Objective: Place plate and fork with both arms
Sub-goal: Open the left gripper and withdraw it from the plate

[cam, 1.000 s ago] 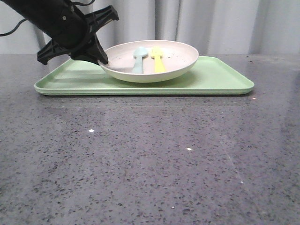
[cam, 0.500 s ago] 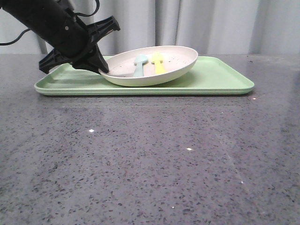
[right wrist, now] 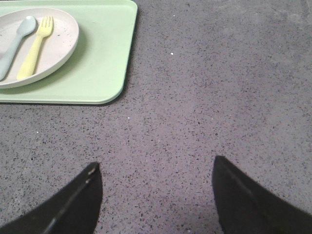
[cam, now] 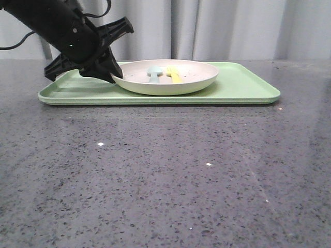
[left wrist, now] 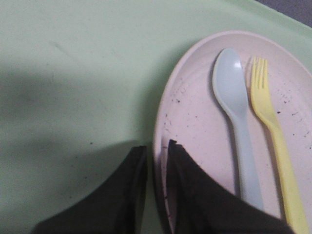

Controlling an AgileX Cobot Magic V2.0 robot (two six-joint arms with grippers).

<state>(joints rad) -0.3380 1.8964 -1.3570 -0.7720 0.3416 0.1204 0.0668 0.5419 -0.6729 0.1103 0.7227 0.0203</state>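
Observation:
The speckled cream plate lies flat on the light-green tray, about at its middle. The yellow fork lies in the plate beside a pale blue spoon. My left gripper is opening around the plate's left rim; in the left wrist view one finger sits inside the plate and the other outside, with the rim between them at my left gripper. The fork lies further in. My right gripper hangs open over bare table, apart from the plate and fork.
The grey speckled table stretches in front of the tray. The tray's corner lies ahead of my right gripper. A pale curtain hangs behind the table. The spoon lies next to the fork.
The plate was tilted up at its right side and has come down flat onto the tray. My left gripper has lowered slightly with it, now opening around the rim.

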